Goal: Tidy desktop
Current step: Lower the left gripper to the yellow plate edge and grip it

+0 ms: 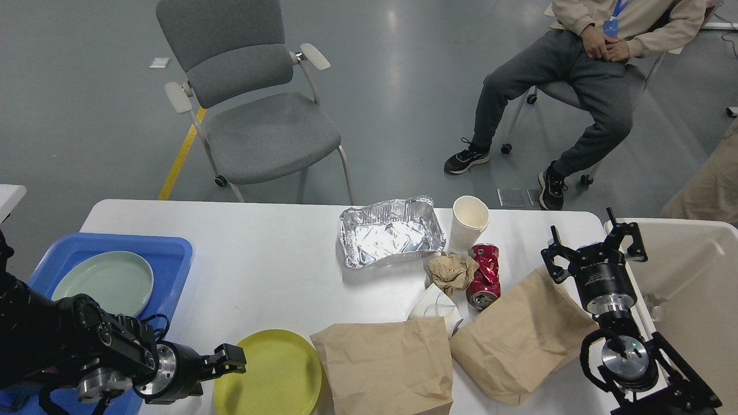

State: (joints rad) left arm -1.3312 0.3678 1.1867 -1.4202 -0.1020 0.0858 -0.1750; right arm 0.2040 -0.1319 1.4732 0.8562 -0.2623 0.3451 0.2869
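- while the left hand (230,360) hangs low at the near left of the white worktop (259,259), its dark fingers sit end-on at the rim of the yellow plate (268,374), and i cannot tell whether they are spread or closed, or whether they touch the plate.
- behind that hand lies the blue tray (167,253) with a pale green plate (104,282) in it.
- the right hand (594,251) stands upright at the worktop's right edge, fingers spread wide and holding nothing.
- just beside it on the outer side is the cream bin (692,271); just inward of it lies a brown paper bag (519,340), with a second paper bag (386,363) further inward, next to the yellow plate.
- further in from the right hand sit a crushed red can (484,274), a crumpled brown paper wad (451,272) touching the can, and a white crumpled item (435,308) near the bags.
- beyond those stand a white paper cup (470,222) and a foil tray (392,233), close together.
- the worktop fills the lower view, beneath both hands.
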